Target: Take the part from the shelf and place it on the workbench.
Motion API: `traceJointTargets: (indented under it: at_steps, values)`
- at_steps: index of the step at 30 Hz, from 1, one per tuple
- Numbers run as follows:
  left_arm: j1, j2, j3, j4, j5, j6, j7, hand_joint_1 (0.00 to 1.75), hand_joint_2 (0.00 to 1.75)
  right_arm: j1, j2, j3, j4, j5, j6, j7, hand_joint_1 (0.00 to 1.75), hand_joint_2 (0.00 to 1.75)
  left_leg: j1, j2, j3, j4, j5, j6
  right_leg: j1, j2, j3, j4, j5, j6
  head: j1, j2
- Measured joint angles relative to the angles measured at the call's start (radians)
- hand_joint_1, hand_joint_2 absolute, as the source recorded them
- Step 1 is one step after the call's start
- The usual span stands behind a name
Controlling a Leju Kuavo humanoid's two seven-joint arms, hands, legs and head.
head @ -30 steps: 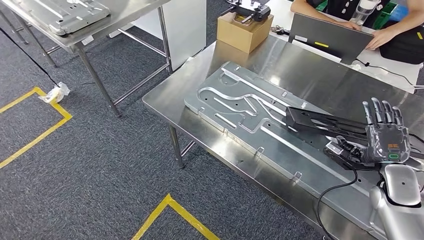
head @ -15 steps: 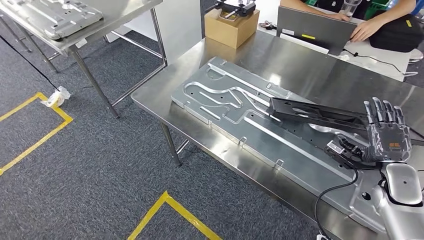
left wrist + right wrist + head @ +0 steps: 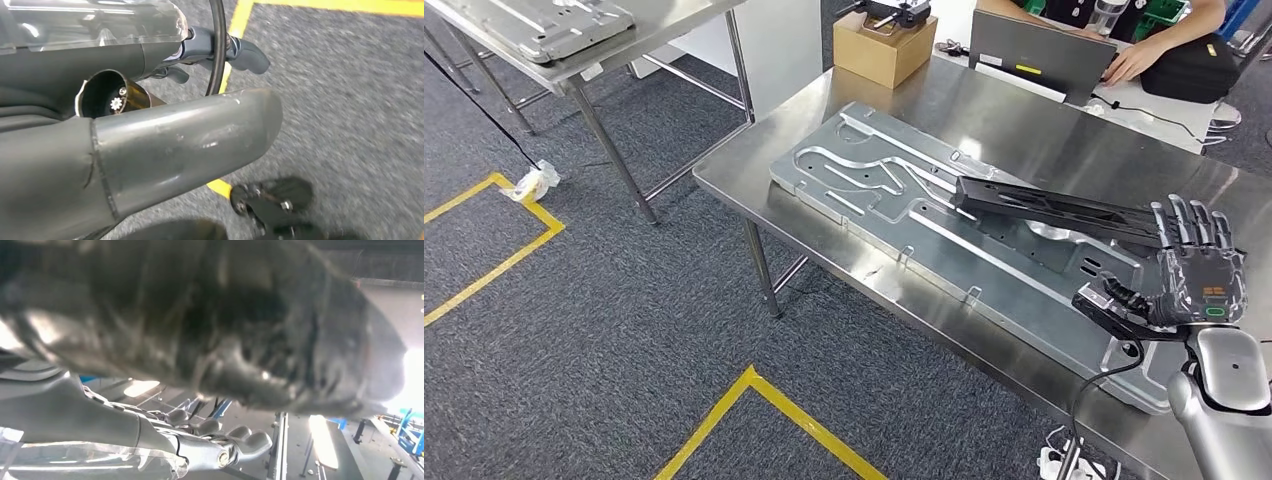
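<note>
- Silver right arm ends in a dark right hand, held over the near right end of the workbench, back of the hand toward the head camera, fingers pointing up and away.
- Right hand grasps the part, a long black bar, at its near end; thumb side wraps a black block below the fingers.
- Part runs from the hand out to the left, tilted slightly, over the grey metal plate; whether its far end touches the plate cannot be told.
- Grey metal plate with curved grooves lies flat on the steel workbench, under the part and the hand.
- Left hand hangs over grey carpet with yellow tape; thick grey thumb fills the wrist view, grip state cannot be told.
- Cardboard box sits at the far corner of the workbench.
- Person's hand rests behind a laptop at the far edge.
- Second steel table stands well apart, far left.
</note>
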Motion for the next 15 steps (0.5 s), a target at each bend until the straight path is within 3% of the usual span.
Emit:
traceJointTargets:
  at_steps: [2,3,4,5,7,9,10,11,13,15]
  values:
    - [-0.001,-0.001,0.000,0.000,-0.001,-0.001,0.000,0.00,0.00,0.000,-0.003,-0.001,0.000,0.000,0.002,0.000,0.00,0.00,0.001,0.004,-0.027,-0.004,0.027,0.005,-0.005,-0.003,-0.027,0.107,-0.103,0.008,0.000,0.000]
    - [-0.001,-0.002,0.000,0.000,-0.001,-0.002,0.000,0.00,0.00,0.001,-0.003,-0.001,0.000,0.000,0.004,0.000,0.00,0.00,0.001,0.005,-0.042,-0.003,0.038,0.003,-0.007,-0.004,-0.035,0.164,-0.133,0.013,0.000,0.000]
    - [-0.001,-0.004,0.000,0.000,-0.002,-0.004,0.001,0.00,0.00,0.002,-0.003,-0.001,0.000,0.000,0.006,0.000,0.00,0.00,0.002,0.006,-0.058,0.000,0.048,0.001,-0.009,-0.005,-0.034,0.203,-0.141,0.018,0.000,0.000]
    - [-0.001,-0.005,0.000,0.000,-0.003,-0.005,0.002,0.00,0.00,0.003,-0.003,-0.001,0.000,0.000,0.007,0.000,0.00,0.00,0.002,0.008,-0.074,0.004,0.057,-0.001,-0.011,-0.006,-0.019,0.214,-0.128,0.021,0.000,0.000]
    - [-0.001,-0.007,0.000,0.000,-0.004,-0.006,0.002,0.00,0.00,0.002,-0.003,-0.001,-0.001,0.000,0.009,0.000,0.00,0.00,0.004,0.010,-0.104,0.015,0.071,-0.007,-0.015,-0.010,0.065,0.130,-0.080,0.025,0.000,0.000]
    - [-0.002,-0.009,0.000,0.000,-0.006,-0.006,0.004,0.00,0.00,0.000,-0.003,-0.001,-0.005,0.000,0.012,0.000,0.00,0.00,0.004,0.010,-0.124,0.027,0.081,-0.017,-0.011,-0.014,0.164,-0.008,-0.080,0.018,0.000,0.000]
    - [-0.002,-0.009,0.000,0.000,-0.007,-0.007,0.004,0.00,0.00,0.000,-0.003,-0.001,-0.007,-0.001,0.014,-0.002,0.00,0.00,0.003,0.011,-0.129,0.030,0.085,-0.024,-0.008,-0.015,0.190,-0.051,-0.091,0.011,0.000,0.000]
    - [-0.003,-0.010,0.000,0.000,-0.008,-0.007,0.004,0.00,0.00,-0.001,-0.003,-0.001,-0.009,-0.001,0.015,-0.003,0.00,0.00,0.004,0.011,-0.131,0.031,0.092,-0.031,-0.004,-0.015,0.198,-0.072,-0.100,0.003,0.000,0.000]
    - [-0.003,-0.011,0.000,0.000,-0.009,-0.007,0.005,0.00,0.00,0.000,-0.003,0.000,-0.011,-0.001,0.018,-0.005,0.00,0.00,0.005,0.011,-0.135,0.033,0.103,-0.045,-0.003,-0.015,0.191,-0.079,-0.089,-0.016,0.001,0.000]
    - [-0.002,-0.011,0.000,0.000,-0.010,-0.007,0.005,0.00,0.00,0.000,-0.001,0.002,-0.012,-0.001,0.020,-0.006,0.00,0.00,0.006,0.004,-0.158,0.077,0.064,-0.057,-0.008,-0.017,0.180,-0.086,-0.069,-0.033,0.001,0.000]
